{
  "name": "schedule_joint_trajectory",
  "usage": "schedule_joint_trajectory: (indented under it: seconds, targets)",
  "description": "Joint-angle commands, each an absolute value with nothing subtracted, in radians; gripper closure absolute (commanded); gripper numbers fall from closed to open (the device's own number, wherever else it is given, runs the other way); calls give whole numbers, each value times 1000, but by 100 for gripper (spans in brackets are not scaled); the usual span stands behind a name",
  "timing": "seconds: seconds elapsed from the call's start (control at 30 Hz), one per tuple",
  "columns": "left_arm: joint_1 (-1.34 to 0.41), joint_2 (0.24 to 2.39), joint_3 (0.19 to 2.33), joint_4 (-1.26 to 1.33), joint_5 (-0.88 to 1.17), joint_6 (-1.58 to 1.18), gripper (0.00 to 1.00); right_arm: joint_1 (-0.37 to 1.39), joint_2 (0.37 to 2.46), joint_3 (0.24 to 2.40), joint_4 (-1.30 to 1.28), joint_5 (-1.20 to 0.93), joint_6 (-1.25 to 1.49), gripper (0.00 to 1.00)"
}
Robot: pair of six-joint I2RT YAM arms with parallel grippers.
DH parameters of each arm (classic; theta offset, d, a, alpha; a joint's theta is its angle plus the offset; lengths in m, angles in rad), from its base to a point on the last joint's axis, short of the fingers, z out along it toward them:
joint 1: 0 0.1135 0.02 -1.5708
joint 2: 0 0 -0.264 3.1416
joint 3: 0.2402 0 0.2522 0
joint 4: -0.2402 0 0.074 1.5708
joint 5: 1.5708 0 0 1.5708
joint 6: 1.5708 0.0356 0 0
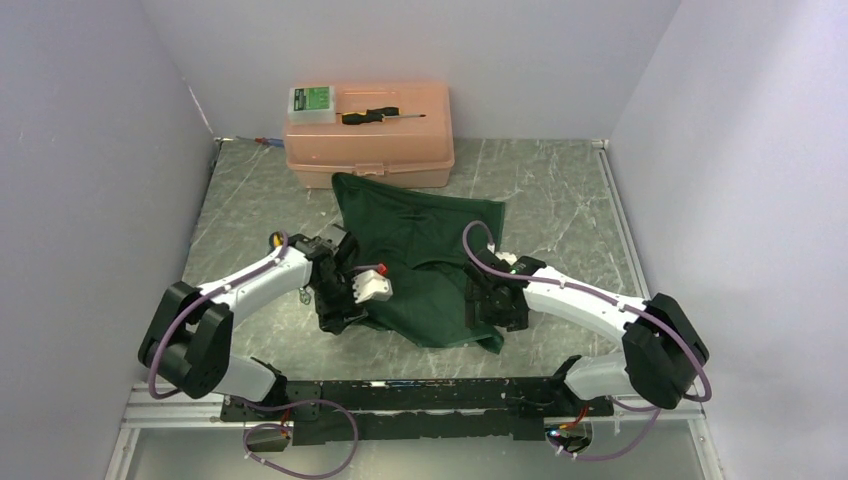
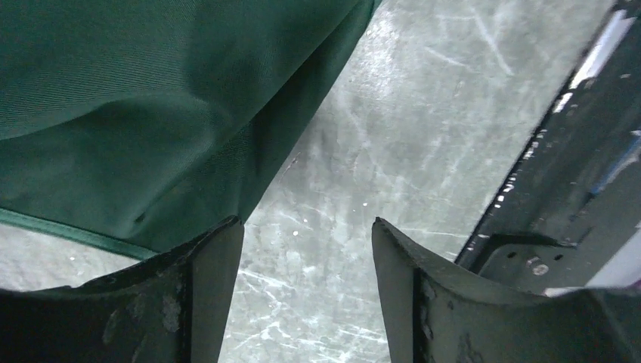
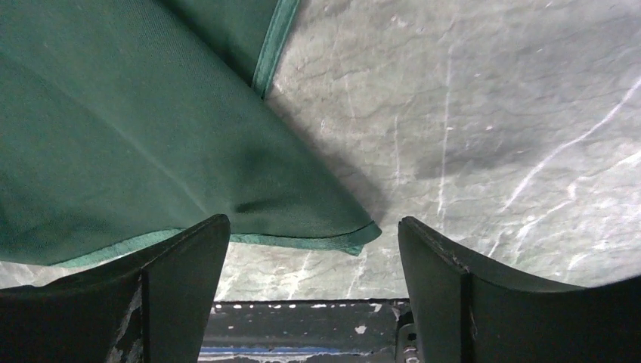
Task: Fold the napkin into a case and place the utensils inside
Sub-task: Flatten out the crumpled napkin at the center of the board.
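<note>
On the grey marbled table (image 1: pixel 560 200) between pale walls (image 1: pixel 90 150), green napkin (image 1: pixel 420 240)

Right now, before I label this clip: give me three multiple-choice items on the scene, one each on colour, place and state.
1. The napkin is: A white; B dark green; C red.
2. The screwdriver lies: A on the napkin; B on the floor; C on the pink box.
3. The left gripper and right gripper are: A open, empty; B shut on the napkin; C shut on the screwdriver.
Answers: B, the cloth is green; C, it rests atop the box; A, both wrist views show wide, empty jaws.
</note>
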State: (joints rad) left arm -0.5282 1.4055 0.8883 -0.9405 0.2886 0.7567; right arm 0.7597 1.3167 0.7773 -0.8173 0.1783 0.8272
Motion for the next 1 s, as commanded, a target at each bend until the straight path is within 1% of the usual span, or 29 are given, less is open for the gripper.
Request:
schedule_joint_trajectory:
  seconds: [0.0, 0.03, 0.07, 0.1, 0.2, 0.23, 0.27, 0.3, 0.33, 0.4, 0.43, 0.47, 0.5, 0.8, 0.9, 0.93, 0.97]
  targets:
    - [-532, 1429, 815, -771, 216, 792, 38, 759, 1319, 748, -762, 105, 851, 18]
    - [-532, 1437, 806, -739, 191, 782, 44, 759, 1319, 746, -761, 102, 849, 21]
    - [-532, 1447, 803, -717, 166, 767, 48, 759, 1320, 744, -759, 99, 848, 25]
    - [-532, 1455, 803, -706, 156, 759, 49, 760, 1321, 744, -756, 96, 847, 29]
    - [-532, 1451, 807, -689, 167, 748, 51, 759, 1329, 738, -730, 80, 848, 45]
    - [-532, 1452, 812, -690, 174, 743, 52, 758, 1337, 736, -717, 74, 847, 50]
    - [-532, 1456, 816, -688, 174, 739, 56, 756, 1343, 734, -711, 69, 845, 55]
    - [-532, 1462, 821, -679, 167, 729, 62, 757, 1348, 735, -708, 69, 846, 60]
    - [-532, 1468, 825, -675, 161, 726, 71, 755, 1352, 736, -707, 73, 844, 67]
    - [-532, 1475, 843, -672, 142, 718, 94, 747, 1342, 751, -722, 95, 839, 82]
    - [-530, 1474, 859, -681, 138, 715, 97, 738, 1330, 764, -736, 109, 833, 90]
    - [-527, 1472, 881, -700, 145, 712, 97, 724, 1315, 779, -749, 119, 825, 96]
    - [-522, 1465, 910, -722, 157, 709, 97, 705, 1298, 792, -763, 129, 816, 100]
    - [-424, 1455, 1184, -887, 282, 698, 97, 565, 1208, 949, -898, 205, 699, 100]
    - [-408, 1468, 1226, -1000, 359, 754, 97, 543, 1212, 994, -915, 212, 676, 100]
    - [-416, 1463, 1212, -1027, 386, 771, 94, 542, 1217, 1001, -915, 213, 673, 100]
    - [-431, 1454, 1182, -1042, 398, 787, 88, 541, 1220, 1003, -912, 213, 670, 100]
